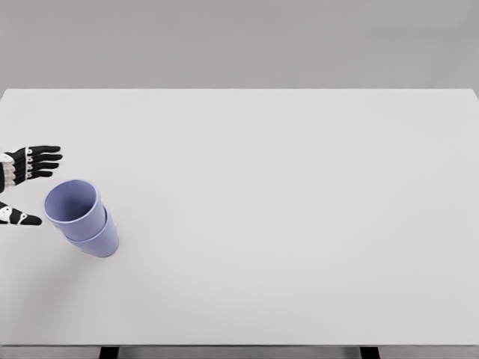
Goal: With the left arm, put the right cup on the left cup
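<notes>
Grey wall behind; white table (299,224) fills the view. Two purple cups near the table's left edge, toward the front: upper cup (72,203) nested in the lower cup (103,239), tilted left. Left hand (26,183) just beside them at the left edge, fingers spread, holding nothing.

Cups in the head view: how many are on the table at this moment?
2. The upper cup sits nested in the lower cup, both tilted, near the table's left edge beside the open left hand. Nothing else looks hidden.
</notes>
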Tool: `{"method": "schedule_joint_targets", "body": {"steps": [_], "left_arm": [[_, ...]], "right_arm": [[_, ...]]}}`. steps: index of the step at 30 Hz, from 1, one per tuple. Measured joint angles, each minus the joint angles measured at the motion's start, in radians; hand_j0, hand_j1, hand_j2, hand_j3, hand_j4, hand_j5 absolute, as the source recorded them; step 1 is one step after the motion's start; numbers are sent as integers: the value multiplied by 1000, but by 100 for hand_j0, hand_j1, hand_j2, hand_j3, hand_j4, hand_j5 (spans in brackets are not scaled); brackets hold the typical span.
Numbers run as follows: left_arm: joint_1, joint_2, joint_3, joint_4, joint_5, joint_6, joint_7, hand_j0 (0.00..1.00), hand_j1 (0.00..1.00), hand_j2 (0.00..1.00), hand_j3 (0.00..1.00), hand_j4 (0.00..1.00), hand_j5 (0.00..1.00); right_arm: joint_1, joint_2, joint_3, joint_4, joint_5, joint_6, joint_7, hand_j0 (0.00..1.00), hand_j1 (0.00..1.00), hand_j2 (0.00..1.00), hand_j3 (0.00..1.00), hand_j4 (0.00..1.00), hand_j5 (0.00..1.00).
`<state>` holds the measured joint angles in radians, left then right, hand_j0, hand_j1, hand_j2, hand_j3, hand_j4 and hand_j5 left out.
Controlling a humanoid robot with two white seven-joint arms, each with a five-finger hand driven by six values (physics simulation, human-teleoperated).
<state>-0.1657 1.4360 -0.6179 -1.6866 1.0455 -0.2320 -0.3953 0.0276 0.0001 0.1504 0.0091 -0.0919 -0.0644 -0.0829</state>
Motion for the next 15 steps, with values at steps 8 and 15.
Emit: {"method": "schedule_joint_targets", "body": {"steps": [8, 15], "left_arm": [[-2, -5, 70, 34, -5, 1, 3, 100, 100, 100, 100, 100, 100], [-11, -20, 187, 46, -32, 4, 3, 100, 100, 100, 100, 100, 100]], "right_arm": [[0, 0, 0, 0, 0, 0, 0, 100, 100, 100, 100, 100, 100], [0, 0, 0, 0, 0, 0, 0, 100, 100, 100, 100, 100, 100]]}}
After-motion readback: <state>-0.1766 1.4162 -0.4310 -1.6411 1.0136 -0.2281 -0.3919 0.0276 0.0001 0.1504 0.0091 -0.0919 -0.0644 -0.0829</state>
